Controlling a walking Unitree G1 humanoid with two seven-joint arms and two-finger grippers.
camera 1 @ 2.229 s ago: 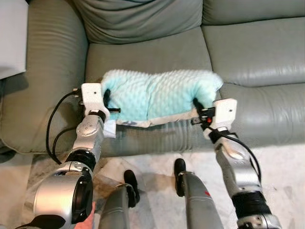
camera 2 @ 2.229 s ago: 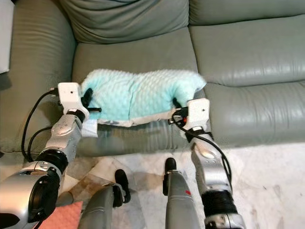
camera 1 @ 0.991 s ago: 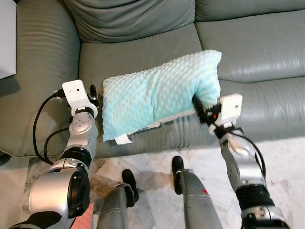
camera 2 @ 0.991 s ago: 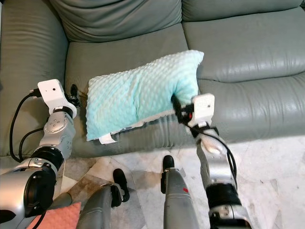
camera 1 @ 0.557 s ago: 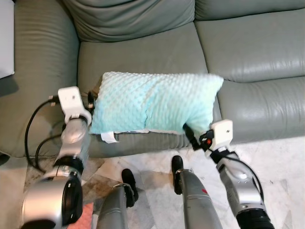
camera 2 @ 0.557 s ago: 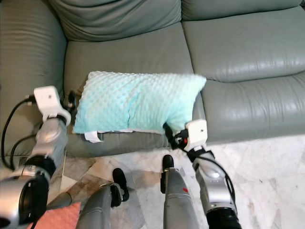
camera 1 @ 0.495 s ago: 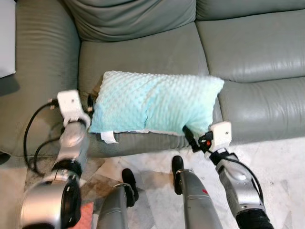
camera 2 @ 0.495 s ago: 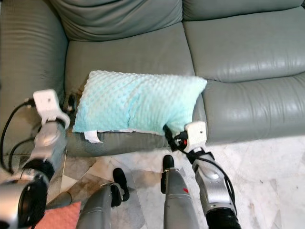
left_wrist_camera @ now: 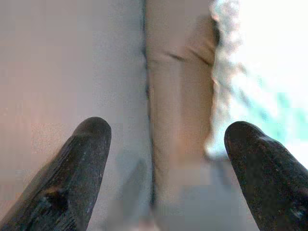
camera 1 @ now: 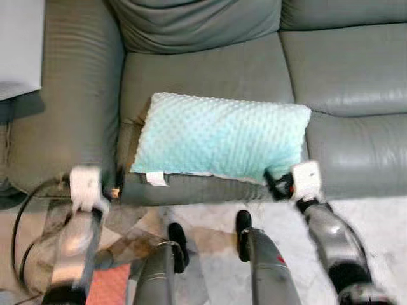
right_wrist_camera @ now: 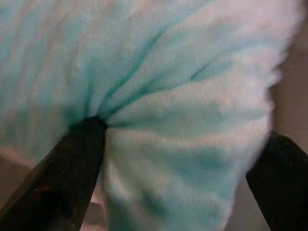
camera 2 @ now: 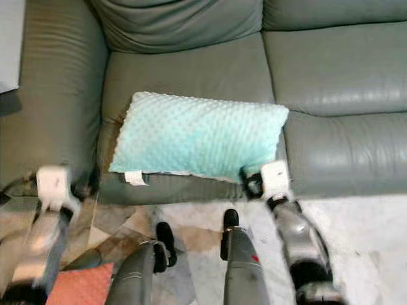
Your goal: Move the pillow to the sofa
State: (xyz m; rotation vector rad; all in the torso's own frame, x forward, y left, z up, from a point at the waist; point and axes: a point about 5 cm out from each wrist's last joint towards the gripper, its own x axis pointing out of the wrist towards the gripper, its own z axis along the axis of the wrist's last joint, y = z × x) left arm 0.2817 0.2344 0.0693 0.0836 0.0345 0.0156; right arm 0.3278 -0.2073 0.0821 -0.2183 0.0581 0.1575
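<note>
The pillow [camera 1: 219,138] lies flat on the sofa [camera 1: 203,70], on the left seat cushion, with its long near edge right at the cushion's front edge and its right end reaching across the seam toward the next cushion. The worry from here is my right gripper [camera 1: 275,185]. Its fingers [right_wrist_camera: 72,173] are spread wide, yet in the right wrist view one of them presses a dent into the fluffy cover and the pillow's near right corner bulges between the two. If I pull that arm away straight toward myself, I judge the plush could catch on a finger and drag the pillow over the front edge onto the floor. It sits so close to that edge that even a small tug might tip it. Lifting clear first, then withdrawing, looks safer to me.

My right arm is bent low in front of the sofa, wrist tipped up, fingers pointing into that near right corner. My left gripper [left_wrist_camera: 166,144] is well off the pillow: the arm hangs down by the sofa's front left corner, blurred in the head views. Its fingers are parted and hold nothing, aimed at the sofa's front face with the pillow's pale edge off to one side.
</note>
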